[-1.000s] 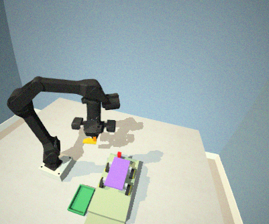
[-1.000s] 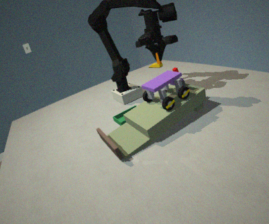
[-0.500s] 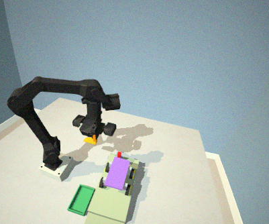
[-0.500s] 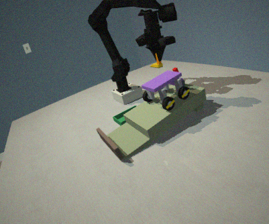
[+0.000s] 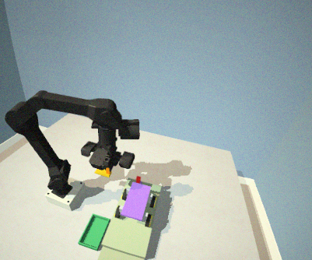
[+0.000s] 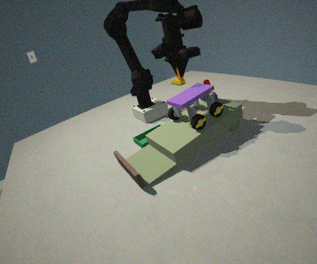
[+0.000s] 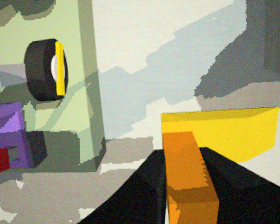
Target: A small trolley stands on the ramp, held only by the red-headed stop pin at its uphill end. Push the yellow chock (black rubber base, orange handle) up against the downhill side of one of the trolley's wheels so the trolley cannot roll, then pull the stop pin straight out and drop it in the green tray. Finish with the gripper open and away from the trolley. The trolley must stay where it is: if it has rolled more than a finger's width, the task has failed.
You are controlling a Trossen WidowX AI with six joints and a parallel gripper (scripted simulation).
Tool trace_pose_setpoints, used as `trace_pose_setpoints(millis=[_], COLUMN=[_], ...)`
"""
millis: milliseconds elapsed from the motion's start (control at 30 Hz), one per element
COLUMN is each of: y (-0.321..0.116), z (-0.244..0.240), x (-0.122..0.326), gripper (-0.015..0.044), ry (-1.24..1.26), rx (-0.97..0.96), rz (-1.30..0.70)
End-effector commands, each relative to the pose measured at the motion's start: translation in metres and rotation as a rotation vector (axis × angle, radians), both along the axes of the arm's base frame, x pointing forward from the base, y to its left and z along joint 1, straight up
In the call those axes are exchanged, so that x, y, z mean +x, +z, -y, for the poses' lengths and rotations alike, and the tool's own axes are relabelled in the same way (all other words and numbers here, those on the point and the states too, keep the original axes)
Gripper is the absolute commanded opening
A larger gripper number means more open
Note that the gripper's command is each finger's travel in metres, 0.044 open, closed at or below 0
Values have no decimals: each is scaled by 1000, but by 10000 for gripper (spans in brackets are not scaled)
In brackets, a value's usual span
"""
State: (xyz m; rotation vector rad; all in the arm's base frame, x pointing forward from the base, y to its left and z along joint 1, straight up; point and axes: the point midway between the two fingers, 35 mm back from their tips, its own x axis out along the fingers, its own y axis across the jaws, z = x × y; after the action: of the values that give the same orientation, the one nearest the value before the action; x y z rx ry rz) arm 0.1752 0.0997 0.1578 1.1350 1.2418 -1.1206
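The yellow chock [image 5: 103, 172] [image 6: 178, 82] [image 7: 231, 132] is clamped by its orange handle [image 5: 107, 170] [image 6: 178, 74] [image 7: 183, 160] in the pincer [image 5: 106, 168] [image 6: 179, 75] [image 7: 180, 157], held aloft at eleven o'clock from the purple-topped trolley [image 5: 136, 201] [image 6: 190, 95] [image 7: 10, 117] in the top view

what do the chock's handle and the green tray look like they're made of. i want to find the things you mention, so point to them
Chock handle [image 5: 107, 170] [image 6: 178, 74] [image 7: 183, 160]: probably matte plastic or painted wood; flat orange faces without highlights.
Green tray [image 5: 94, 215] [image 6: 138, 141]: possibly satin-finish plastic; even green color, thin straight walls, though painted metal remains possible.
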Motion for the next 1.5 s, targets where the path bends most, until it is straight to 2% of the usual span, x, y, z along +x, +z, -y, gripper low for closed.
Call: trace_pose_setpoints(millis=[0, 1467], y=[0, -8], z=[11, 152], x=[4, 56], gripper=[0, 0], ry=[6, 6], rx=[-1, -16], rz=[8, 13])
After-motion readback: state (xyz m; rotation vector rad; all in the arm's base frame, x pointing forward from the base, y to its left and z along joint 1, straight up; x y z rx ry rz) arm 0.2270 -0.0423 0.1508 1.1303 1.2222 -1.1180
